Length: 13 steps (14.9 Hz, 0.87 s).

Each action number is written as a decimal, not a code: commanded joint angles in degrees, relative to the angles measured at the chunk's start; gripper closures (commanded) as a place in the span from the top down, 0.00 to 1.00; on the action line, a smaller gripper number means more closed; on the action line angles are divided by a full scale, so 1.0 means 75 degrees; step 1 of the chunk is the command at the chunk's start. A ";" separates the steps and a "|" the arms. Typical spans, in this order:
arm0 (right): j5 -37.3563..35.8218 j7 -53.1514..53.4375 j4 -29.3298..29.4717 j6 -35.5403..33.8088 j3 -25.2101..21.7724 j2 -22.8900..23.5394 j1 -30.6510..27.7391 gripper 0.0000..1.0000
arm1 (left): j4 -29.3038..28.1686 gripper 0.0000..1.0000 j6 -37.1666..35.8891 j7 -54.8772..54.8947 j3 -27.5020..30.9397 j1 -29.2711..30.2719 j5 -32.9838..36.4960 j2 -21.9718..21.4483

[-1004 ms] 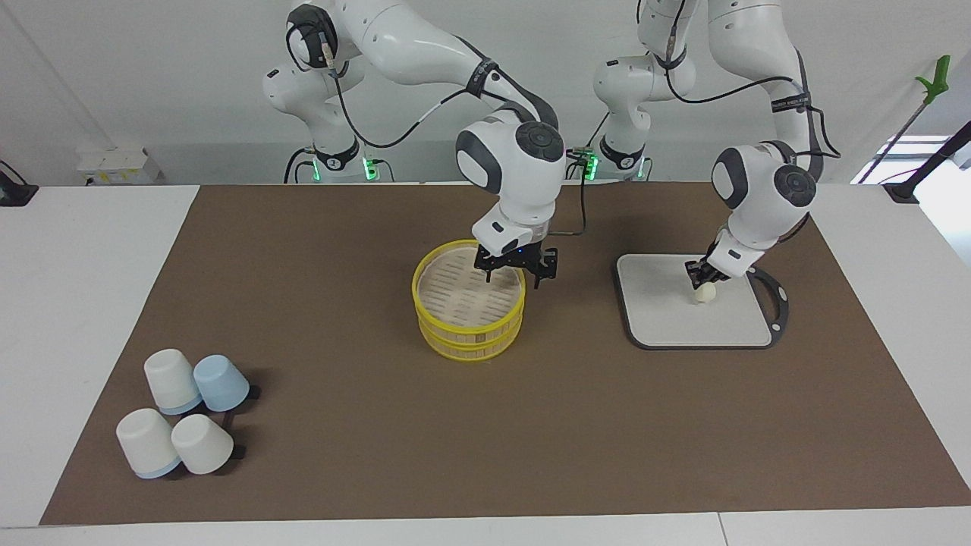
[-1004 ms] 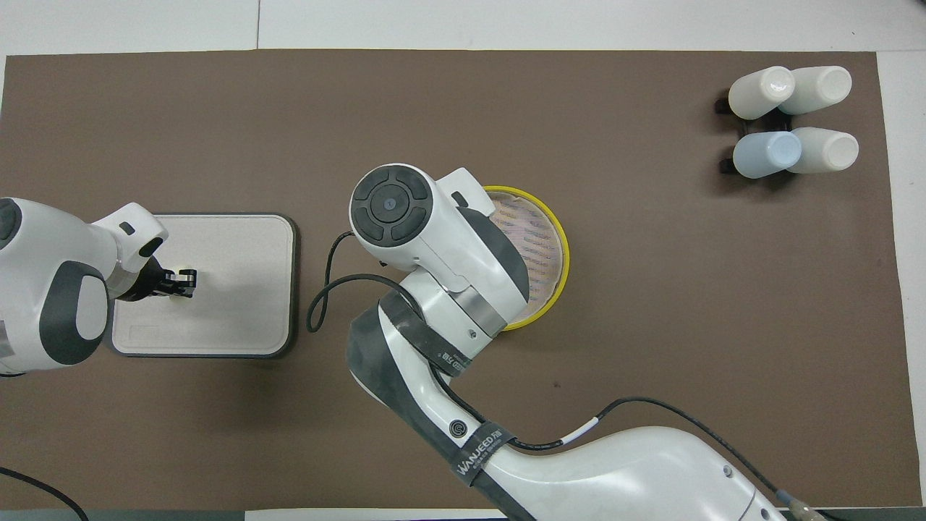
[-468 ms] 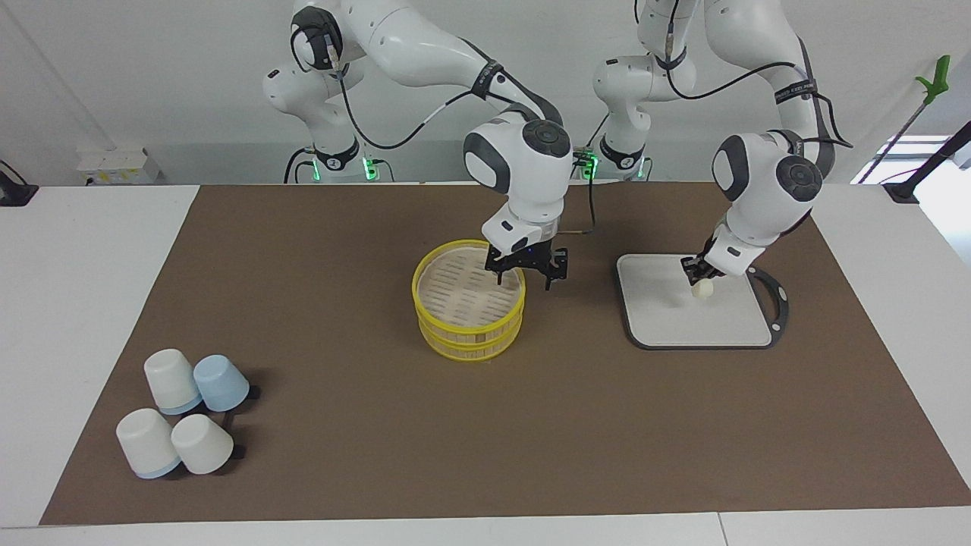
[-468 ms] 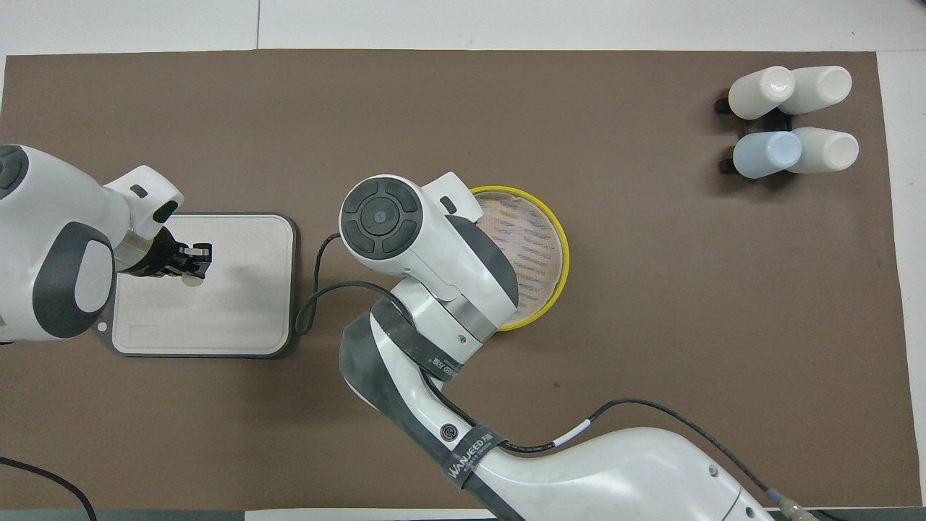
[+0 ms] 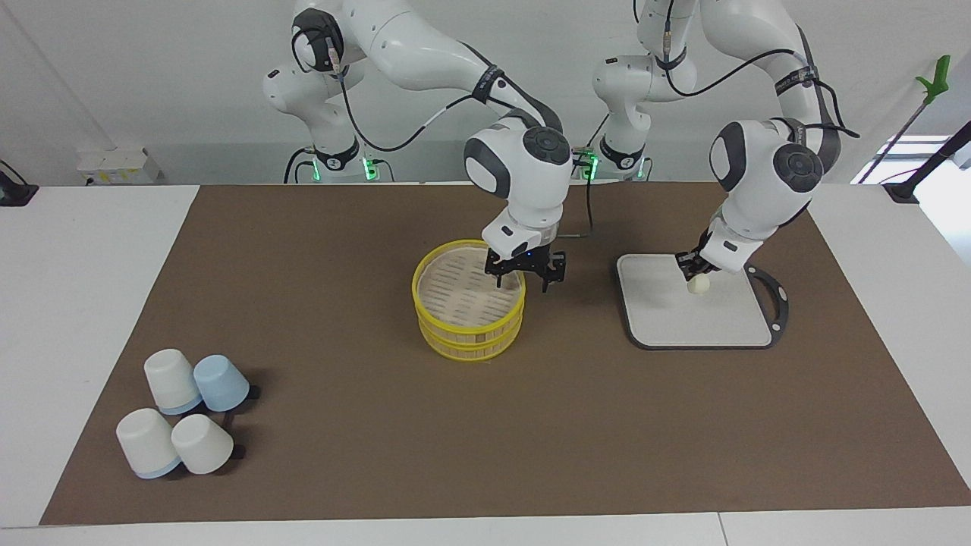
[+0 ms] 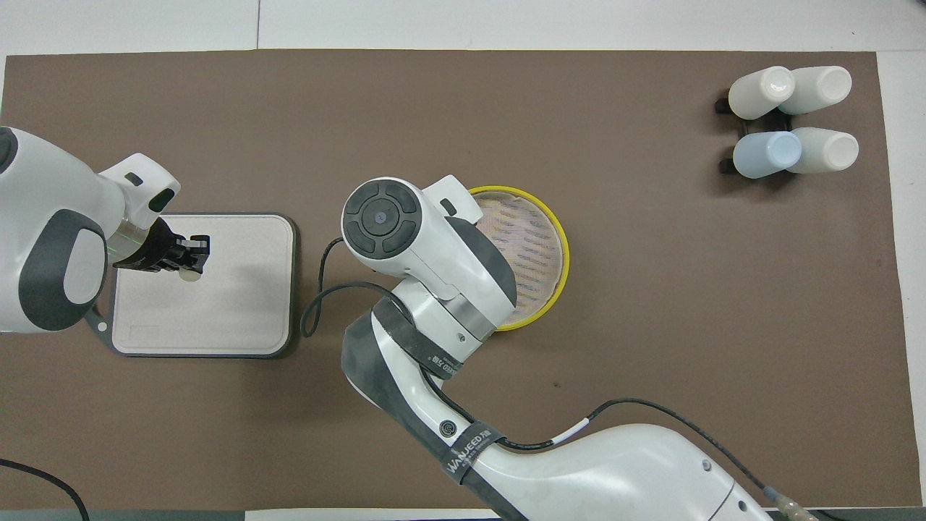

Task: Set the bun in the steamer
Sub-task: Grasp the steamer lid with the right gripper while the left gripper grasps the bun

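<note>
The bun (image 5: 699,285) is a small cream-white lump held in my left gripper (image 5: 696,276), which is shut on it a little above the grey tray (image 5: 683,327). In the overhead view the bun (image 6: 191,275) shows just under the left gripper (image 6: 192,259), over the tray (image 6: 217,322). The two-tier bamboo steamer (image 5: 425,307) with yellow rims stands at the middle of the mat and holds nothing. My right gripper (image 5: 522,285) is open over the steamer's rim on the side toward the left arm. In the overhead view the right arm covers that side of the steamer (image 6: 563,250) and hides the right gripper.
Several upturned cups (image 5: 186,413), pale ones and a light blue one, stand at the right arm's end of the mat, farther from the robots; they also show in the overhead view (image 6: 792,123). The tray has a black handle (image 5: 779,299).
The left gripper has lifted the bun off the tray and risen a little. The right gripper has shifted slightly toward the left arm's end over the steamer's rim.
</note>
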 commanded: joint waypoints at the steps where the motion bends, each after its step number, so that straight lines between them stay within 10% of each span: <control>1: -0.0026 -0.0157 -0.0001 -0.0179 0.0017 -0.0070 -0.0014 0.00 | 0.0218 0.11 -0.0204 -0.0255 0.0041 -0.0177 -0.0171 0.0077; 13: 0.0044 -0.1336 0.0797 -0.1503 0.0017 -0.0948 -0.0901 0.00 | 0.0604 0.13 -0.0262 -0.1319 0.0041 -0.0609 -0.0417 0.0124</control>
